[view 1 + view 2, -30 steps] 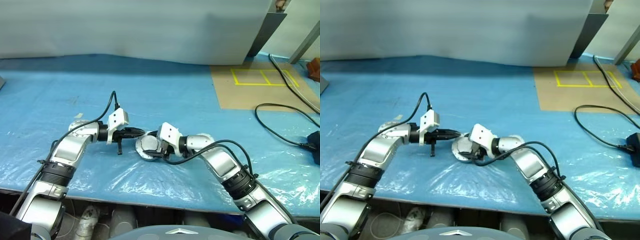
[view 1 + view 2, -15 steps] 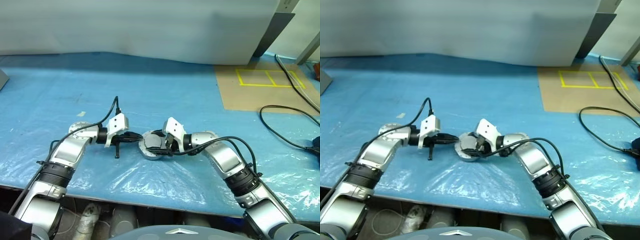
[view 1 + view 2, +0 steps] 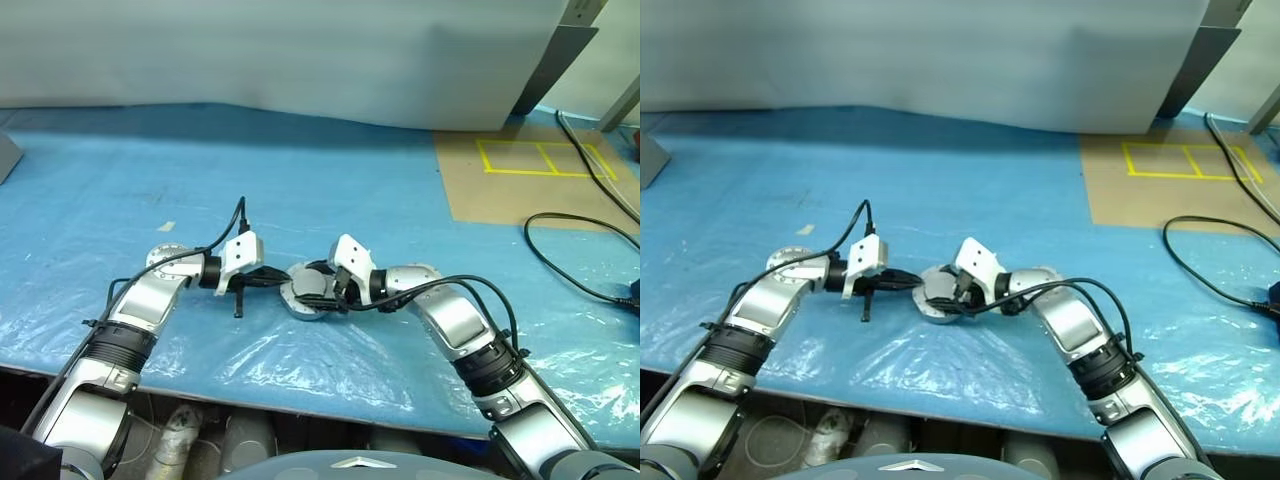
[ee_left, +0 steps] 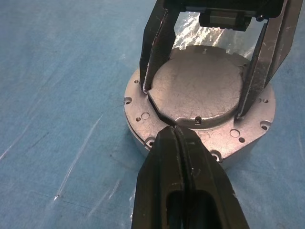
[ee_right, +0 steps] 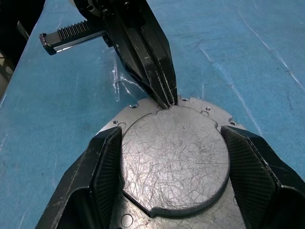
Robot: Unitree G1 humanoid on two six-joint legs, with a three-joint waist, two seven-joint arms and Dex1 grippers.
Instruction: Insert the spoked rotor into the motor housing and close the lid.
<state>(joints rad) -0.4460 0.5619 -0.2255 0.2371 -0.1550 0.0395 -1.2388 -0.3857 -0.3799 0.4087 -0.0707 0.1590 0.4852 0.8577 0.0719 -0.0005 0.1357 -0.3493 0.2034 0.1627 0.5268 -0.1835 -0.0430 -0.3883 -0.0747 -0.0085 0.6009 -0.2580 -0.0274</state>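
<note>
Right tool [image 5: 172, 191] astride motor housing [image 4: 200, 102]

I find no text, label, brand or number that I can read in any view. One sign-like marking I see is a yellow tape outline [image 3: 540, 158] of two joined boxes, on the brown board [image 3: 500, 190] at the upper right of the head views; it carries no lettering.
</note>
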